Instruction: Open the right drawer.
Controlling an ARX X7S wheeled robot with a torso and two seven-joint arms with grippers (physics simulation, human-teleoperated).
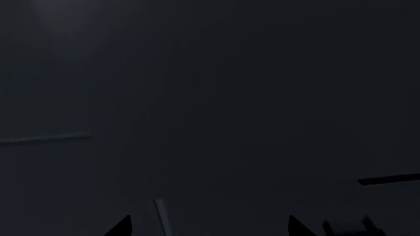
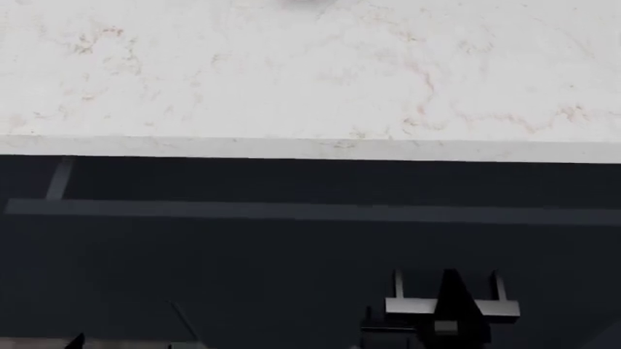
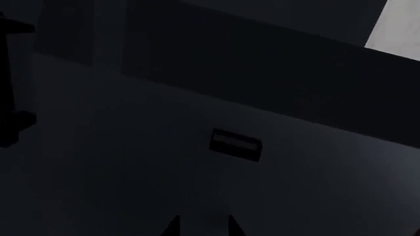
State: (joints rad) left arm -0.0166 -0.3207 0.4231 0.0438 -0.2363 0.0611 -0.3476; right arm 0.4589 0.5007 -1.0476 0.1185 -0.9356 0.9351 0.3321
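Observation:
Below the countertop is a dark navy drawer front (image 2: pixel 291 254), and the drawer stands partly open, its side wall and top edge showing. A pale strip (image 2: pixel 310 211) crosses that front under the counter edge. My right gripper (image 2: pixel 449 291) hangs low at the right, facing the front. Its fingertips (image 3: pixel 174 227) are a small gap apart with the drawer's bar handle between them. A small grey rectangle (image 3: pixel 235 145) lies ahead of them. A black bar handle (image 3: pixel 9 73) shows at that view's edge. My left gripper (image 1: pixel 208 226) is wide open and empty, facing the dark panel. Another black bar (image 1: pixel 388 179) shows off to its side.
A white marble countertop (image 2: pixel 310 73) fills the upper head view, its front edge (image 2: pixel 310 148) overhanging the cabinets. A thin pale seam (image 2: pixel 58 178) runs down the dark front at the left. The left gripper tip (image 2: pixel 78 340) peeks in at the bottom left.

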